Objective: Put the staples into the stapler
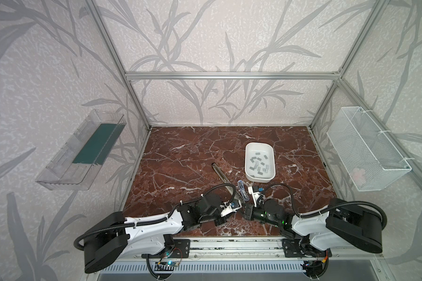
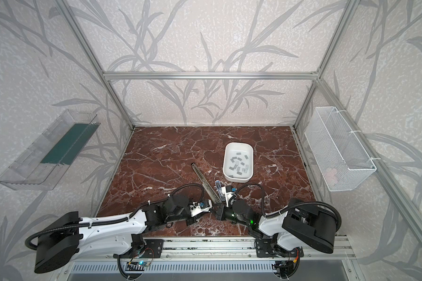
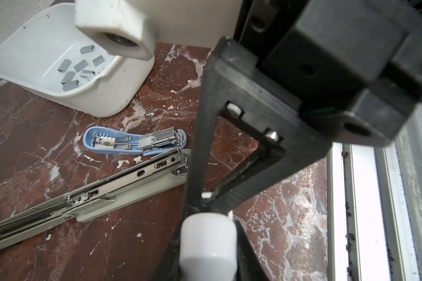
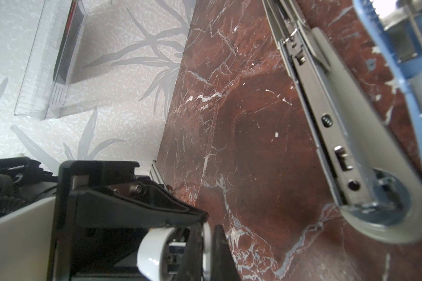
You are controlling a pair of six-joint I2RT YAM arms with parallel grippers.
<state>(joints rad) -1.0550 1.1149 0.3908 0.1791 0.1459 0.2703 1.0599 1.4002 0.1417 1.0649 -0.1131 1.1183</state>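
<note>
- Stapler (image 1: 223,178), long and grey, lies opened flat on the desk (image 1: 180,155), centre of a top view.
- White tray (image 1: 260,144) sits right of centre.
- Small blue stapler (image 3: 132,143) lies open just beside the long one's near end.
- Left tool (image 4: 201,216) and right tool (image 4: 211,233), lower centre, are closed on a small white stapler, the right one nearly shut, tips nearly meeting.
- Staples (image 1: 260,165) lie loose in the tray: opening the small white stapler seems the step in hand.
</note>
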